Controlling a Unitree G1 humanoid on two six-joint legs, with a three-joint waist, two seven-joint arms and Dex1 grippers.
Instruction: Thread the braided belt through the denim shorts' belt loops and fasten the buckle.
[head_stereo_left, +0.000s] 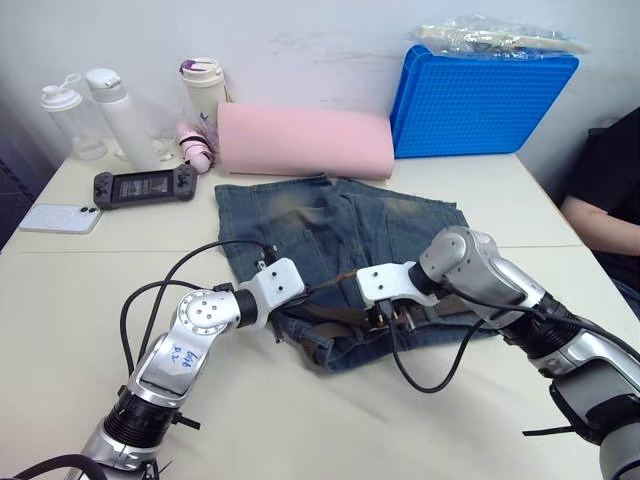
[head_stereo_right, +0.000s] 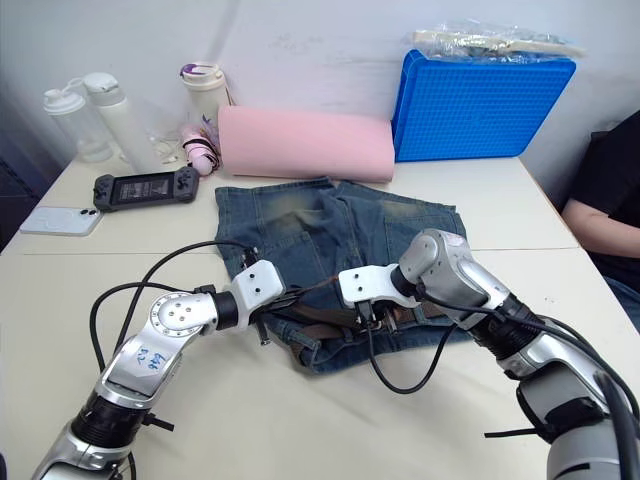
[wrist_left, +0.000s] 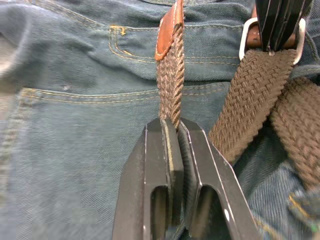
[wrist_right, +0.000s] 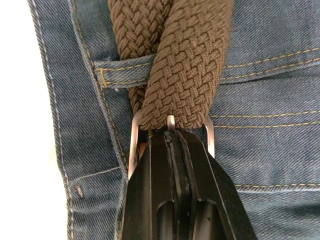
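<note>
1. My left gripper (wrist_left: 172, 131) has its fingers pressed together on the braided belt (wrist_left: 171, 75), pinching the strap a short way back from its brown leather tip (wrist_left: 168, 31).
2. My right gripper (wrist_right: 172, 131) is clamped on the buckle (wrist_right: 134, 145); the silver frame shows on both sides of the black fingers, and the prong (wrist_right: 171, 121) sits right at their tips.
3. In the right wrist view one run of woven strap passes under a belt loop (wrist_right: 112, 66) just beyond the buckle (the other run lies over the loop).
4. From the head camera the two grippers face each other over the waistband of the denim shorts (head_stereo_left: 330, 225), close but apart, at the edge of the shorts nearest me.
5. The shorts lie flat on the white table (head_stereo_left: 300, 420), legs pointing away from me.
6. My own black cables (head_stereo_left: 425, 380) loop over the near edge of the denim and partly hide the belt.
7. Beyond the shorts: a pink roll (head_stereo_left: 305, 140), a blue crate (head_stereo_left: 480, 100), three bottles (head_stereo_left: 125, 115), a handheld game console (head_stereo_left: 143, 186) and a white phone (head_stereo_left: 60, 218).
8. A person's dark sleeve (head_stereo_left: 610, 185) shows at the table's right edge.
</note>
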